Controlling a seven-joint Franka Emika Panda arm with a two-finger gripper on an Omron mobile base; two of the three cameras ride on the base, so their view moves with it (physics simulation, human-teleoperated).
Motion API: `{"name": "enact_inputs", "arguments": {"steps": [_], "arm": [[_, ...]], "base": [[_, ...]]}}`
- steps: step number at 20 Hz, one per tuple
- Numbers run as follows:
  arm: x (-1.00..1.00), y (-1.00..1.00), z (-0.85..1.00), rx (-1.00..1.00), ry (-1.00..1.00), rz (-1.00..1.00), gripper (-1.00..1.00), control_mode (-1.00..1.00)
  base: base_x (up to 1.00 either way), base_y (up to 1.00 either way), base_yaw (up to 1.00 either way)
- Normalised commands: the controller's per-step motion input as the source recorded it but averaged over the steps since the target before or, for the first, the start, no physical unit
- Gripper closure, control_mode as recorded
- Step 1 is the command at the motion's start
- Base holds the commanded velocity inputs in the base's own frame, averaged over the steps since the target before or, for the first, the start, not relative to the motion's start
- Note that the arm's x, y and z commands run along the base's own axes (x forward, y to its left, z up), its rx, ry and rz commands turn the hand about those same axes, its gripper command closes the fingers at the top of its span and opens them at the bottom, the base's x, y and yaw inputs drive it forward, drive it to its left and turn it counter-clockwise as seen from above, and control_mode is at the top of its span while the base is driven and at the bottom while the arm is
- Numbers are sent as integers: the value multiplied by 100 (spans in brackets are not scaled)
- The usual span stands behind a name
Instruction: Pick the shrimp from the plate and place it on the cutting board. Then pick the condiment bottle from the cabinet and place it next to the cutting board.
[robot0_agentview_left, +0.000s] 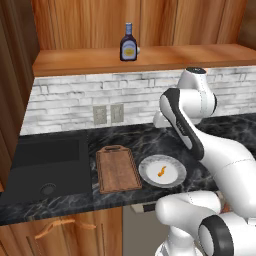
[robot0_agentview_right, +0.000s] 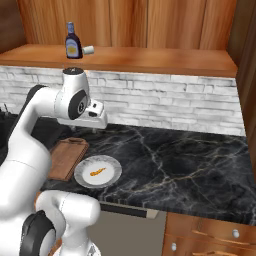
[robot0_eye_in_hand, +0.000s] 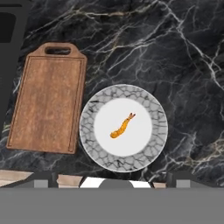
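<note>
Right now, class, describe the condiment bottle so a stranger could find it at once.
Look above the white brick wall to the wooden cabinet ledge. On it stands the condiment bottle, upright and dark blue. Its blue cap and round yellow-white label set it apart from the small white block beside it.

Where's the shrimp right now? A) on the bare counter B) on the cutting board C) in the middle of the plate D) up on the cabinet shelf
C: the shrimp lies in the middle of the plate, which sits on the counter just beside the cutting board; the board has nothing on it.
</note>
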Motion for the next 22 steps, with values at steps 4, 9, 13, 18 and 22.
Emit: {"name": "enact_inputs", "arguments": {"steps": [4,9,13,18,22], "arm": [[-19,0,-24,0,0,0,-100,-100],[-17,0,-26,0,0,-1,-100,-100],[-12,0,-33,0,1,-2,-100,-100],[-1,0,-36,0,2,-4,-100,-100],[0,0,-33,2,0,-4,-100,-100]], "base": [[0,0,0],[0,0,0],[0,0,0],[0,0,0],[0,0,0]]}}
